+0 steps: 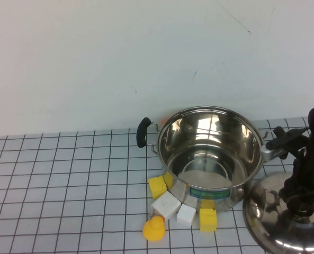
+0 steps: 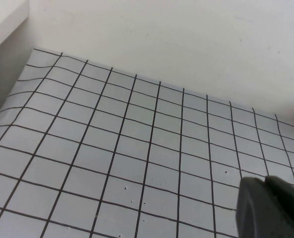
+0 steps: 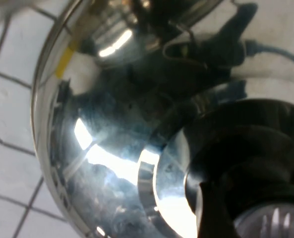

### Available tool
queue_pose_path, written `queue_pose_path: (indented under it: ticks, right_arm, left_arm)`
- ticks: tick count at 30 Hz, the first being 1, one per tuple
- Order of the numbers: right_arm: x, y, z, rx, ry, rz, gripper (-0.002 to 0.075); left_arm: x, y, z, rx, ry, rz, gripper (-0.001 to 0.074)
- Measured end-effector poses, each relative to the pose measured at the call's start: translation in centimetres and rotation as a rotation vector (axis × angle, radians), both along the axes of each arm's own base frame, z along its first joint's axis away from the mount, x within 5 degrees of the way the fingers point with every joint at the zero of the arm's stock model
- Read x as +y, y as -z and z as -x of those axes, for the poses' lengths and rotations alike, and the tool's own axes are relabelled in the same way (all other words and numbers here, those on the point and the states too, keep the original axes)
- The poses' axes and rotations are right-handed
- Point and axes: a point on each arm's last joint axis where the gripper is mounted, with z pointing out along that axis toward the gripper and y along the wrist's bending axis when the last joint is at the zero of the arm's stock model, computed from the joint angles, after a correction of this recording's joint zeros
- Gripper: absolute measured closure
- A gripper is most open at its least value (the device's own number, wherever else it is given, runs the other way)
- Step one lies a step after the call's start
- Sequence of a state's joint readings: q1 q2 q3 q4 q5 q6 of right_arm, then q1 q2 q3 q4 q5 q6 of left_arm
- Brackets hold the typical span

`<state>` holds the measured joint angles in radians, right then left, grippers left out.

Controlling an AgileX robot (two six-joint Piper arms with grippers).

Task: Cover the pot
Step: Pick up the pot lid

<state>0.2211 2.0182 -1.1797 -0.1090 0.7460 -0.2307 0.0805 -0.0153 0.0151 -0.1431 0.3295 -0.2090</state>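
Observation:
The pot [image 1: 209, 153] is a large shiny steel pot, open, with a black handle [image 1: 143, 132] on its left and a green label [image 1: 207, 193] on its front wall. It stands right of the table's middle. The domed steel lid [image 1: 273, 211] lies at the front right, right of the pot. My right gripper [image 1: 301, 205] reaches down onto its middle. In the right wrist view the lid [image 3: 102, 148] fills the picture and its black knob [image 3: 246, 148] sits between my fingers, shut on it. My left gripper [image 2: 268, 203] is shut and empty over bare grid cloth, out of the high view.
Small blocks lie against the pot's front: a yellow one [image 1: 157, 186], two white ones [image 1: 166, 205] [image 1: 186, 215] and another yellow one [image 1: 207, 219]. A yellow round piece [image 1: 154, 229] lies in front of them. A white wall [image 1: 146, 53] closes the back.

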Motion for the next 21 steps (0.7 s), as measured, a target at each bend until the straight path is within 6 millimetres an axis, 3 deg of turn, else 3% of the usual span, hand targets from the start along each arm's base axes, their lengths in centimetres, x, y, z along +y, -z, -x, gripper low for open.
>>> queue_pose_path:
  ticks: [4,8,16,21]
  right_arm:
    - [-0.2,-1.0,0.3,0.033,-0.005,0.025,0.0371]
    - [-0.5,-4.1,1.2,0.033,-0.011,0.033,0.0371]
    - [-0.8,-14.0,6.2,0.006,-0.083,-0.066,0.0371]
    - [-0.5,-18.6,9.2,-0.086,-0.135,-0.193,0.0371]
  left_arm:
    - [0.0,0.0,0.0,0.0,0.0,0.0,0.0738]
    - [0.0,0.0,0.0,0.0,0.0,0.0,0.0738]
    - [0.0,0.0,0.0,0.0,0.0,0.0,0.0738]
    - [0.0,0.0,0.0,0.0,0.0,0.0,0.0738]
